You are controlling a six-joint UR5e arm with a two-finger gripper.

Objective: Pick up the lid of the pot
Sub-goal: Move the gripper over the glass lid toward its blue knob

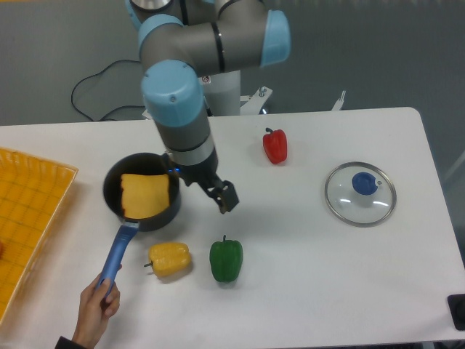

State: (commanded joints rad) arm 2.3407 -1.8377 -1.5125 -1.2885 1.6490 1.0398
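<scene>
The tool point(203, 182) points down over the desk point(327, 276), its fingers standing apart with a visible gap between them. The pot lid point(356, 207), clear with a rim around it and a blue knob point(365, 183), lies flat on the desk toward the right side of the view, well apart from the tool. At the left, a person's hand point(99, 305) grips the blue handle point(118, 251) of a black pan point(138, 163). The pan contains a flat, yellow-brown piece point(144, 196) whose material cannot be determined. In the view, the tool comes up to the pan's right edge, but the two do not touch. A yellow pepper point(171, 259) lies below the pan in the view, with a green pepper point(226, 262) to its right. A red pepper point(275, 146) lies farther back, between the arm point(178, 102) and the lid. An orange surface point(33, 211) occupies the left edge of the view, and a small black object point(458, 313), cut off by the frame, sits at the lower right. A dark cable point(75, 94) curves behind the desk at upper left.
</scene>
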